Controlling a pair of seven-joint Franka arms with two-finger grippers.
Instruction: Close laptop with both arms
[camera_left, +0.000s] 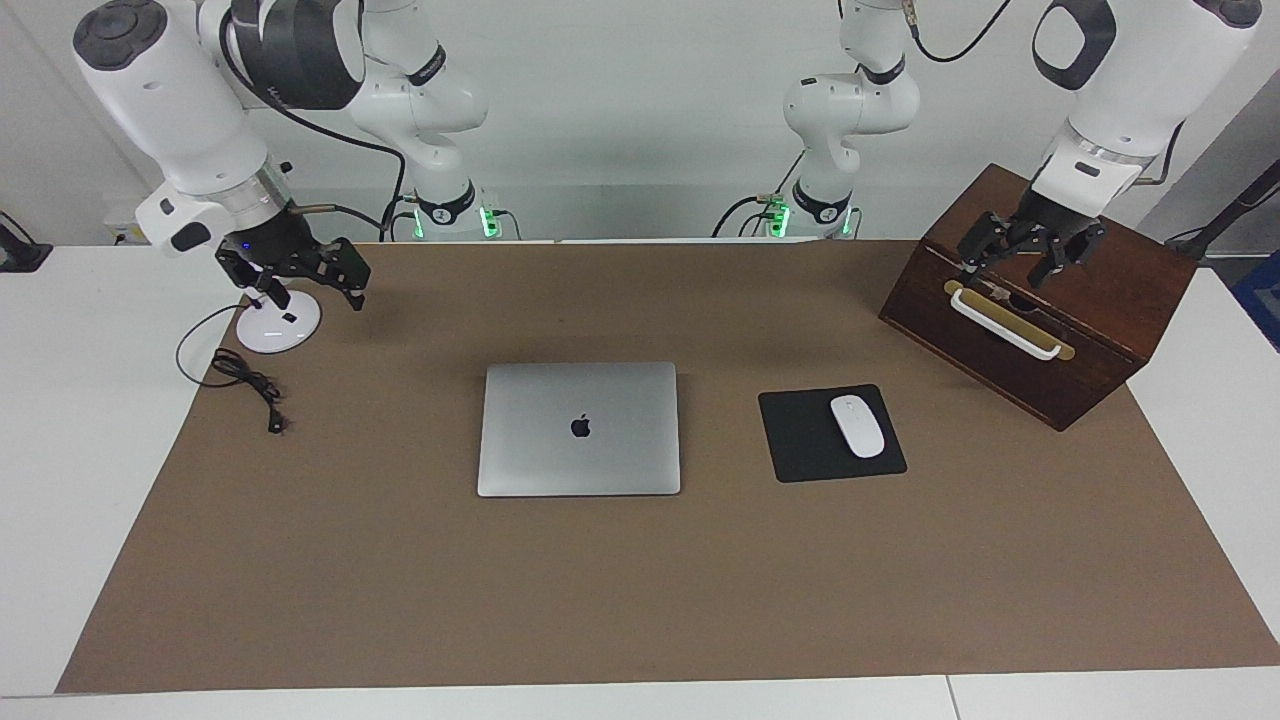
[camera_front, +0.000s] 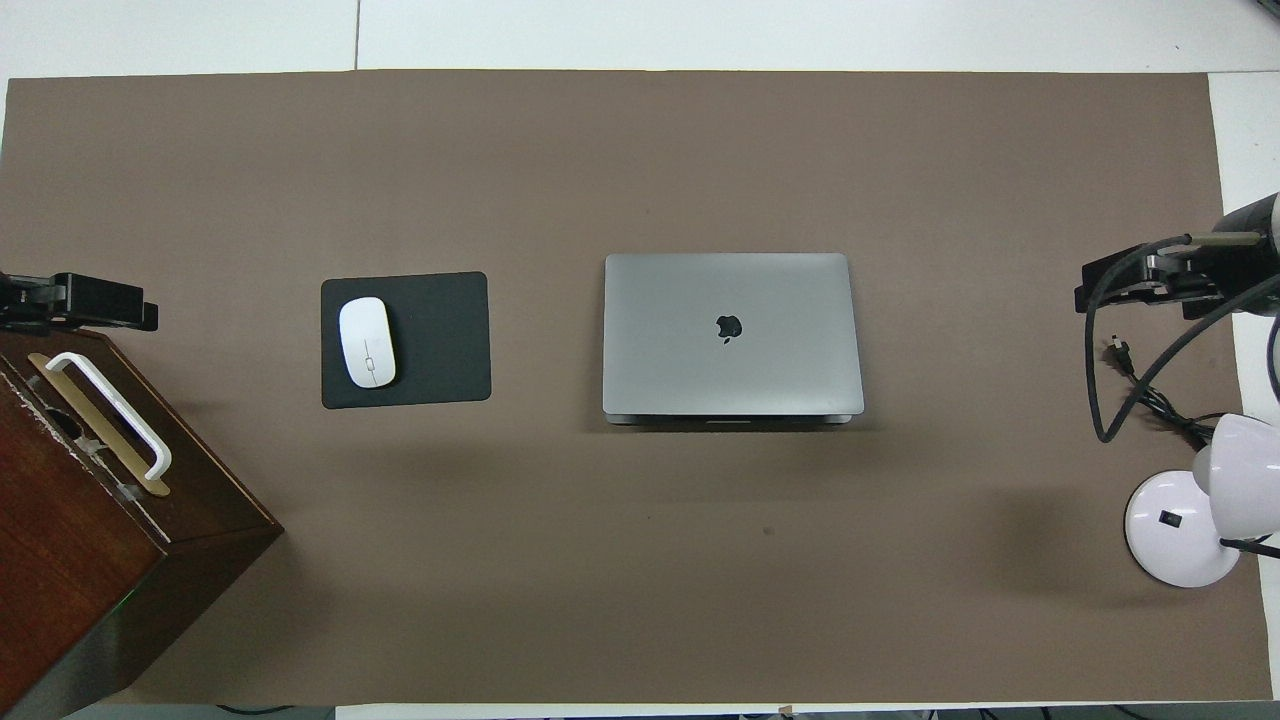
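- Laptop (camera_left: 579, 428): sits with its lid slightly open at the centre of the surface (camera_left: 640, 590), logo up. In the overhead view the mousepad (camera_front: 405, 339) sits at its 9 o'clock, well apart.
- Handling, as a judgement: a stiff, thin metal shell with some weight and a smooth, slippery lid. The screen inside is fragile, so any press should be gentle and spread, one pincer near each outer corner of the lid, not at the centre.
- Task state, as a judgement: the lid is still slightly raised along its front edge. It still has to be pressed down shut.
- Left pincer (camera_left: 1028, 258): hangs over the wooden box (camera_left: 1060, 300) at the left arm's end, just above its white handle (camera_left: 1003, 322). Its fingers are spread and hold nothing.
- Right pincer (camera_left: 300, 275): hangs above the mat near the black cable at the right arm's end. Its fingers seem parted and empty.
- Both arms wait well apart from the laptop.
- Other items: a white mouse (camera_front: 367, 343) lies on the mousepad. A black cable (camera_left: 245, 378) coils beside the lamp base.
- Surface: a brown mat over a white table, flat and matte.
- Room: a plain pale wall rises at 12 o'clock in the facing view. Green lights glow at both arm bases.
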